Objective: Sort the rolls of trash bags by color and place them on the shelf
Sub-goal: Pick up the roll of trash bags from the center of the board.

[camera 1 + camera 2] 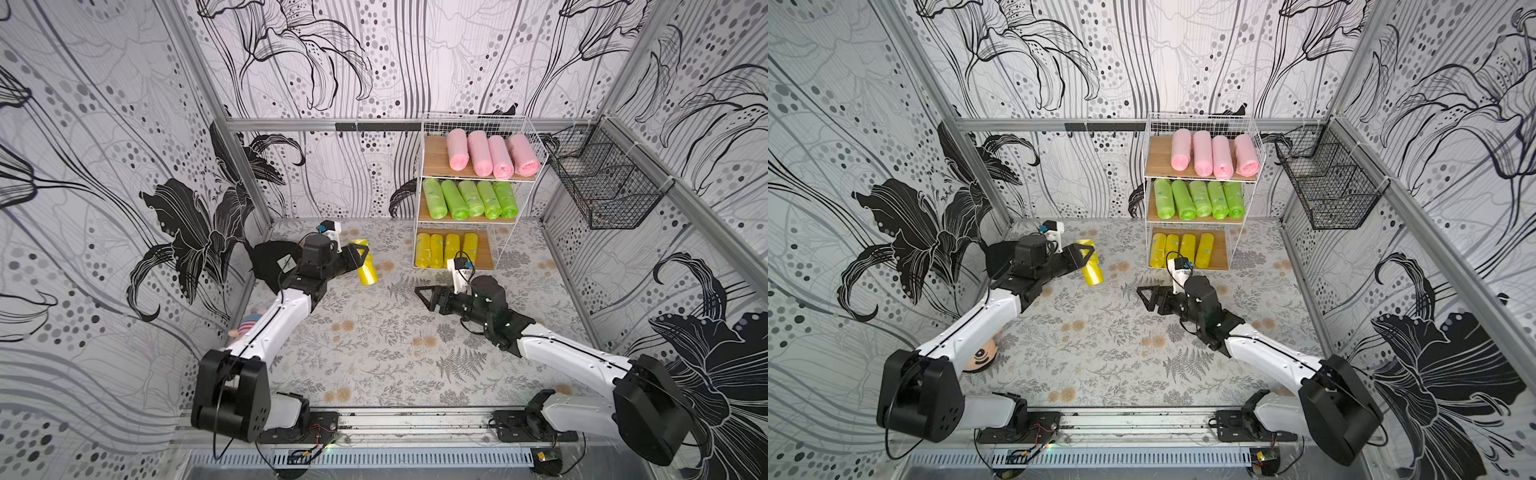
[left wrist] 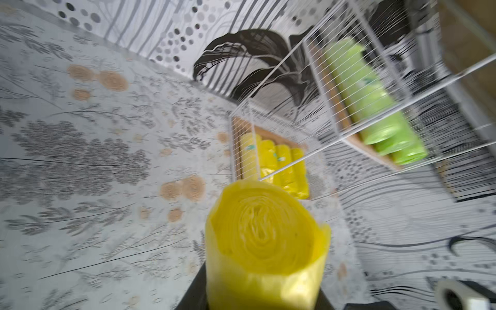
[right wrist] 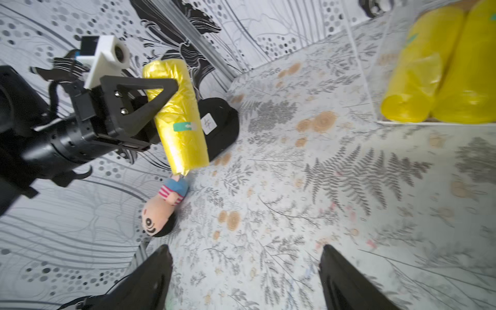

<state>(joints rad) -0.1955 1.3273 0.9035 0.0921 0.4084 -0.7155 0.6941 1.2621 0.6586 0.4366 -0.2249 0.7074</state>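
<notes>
Right jaws wide, empty, left jaws clamping yellow roll [image 3: 182,145], seemingly airborne

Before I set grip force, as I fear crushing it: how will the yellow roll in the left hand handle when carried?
The yellow roll probably gives a little: its crinkly film wrinkles where the left hand clamps it. It seems light and fairly stiff, jutting straight though gripped off-centre. As a cylinder, it would likely roll if laid down.
</notes>
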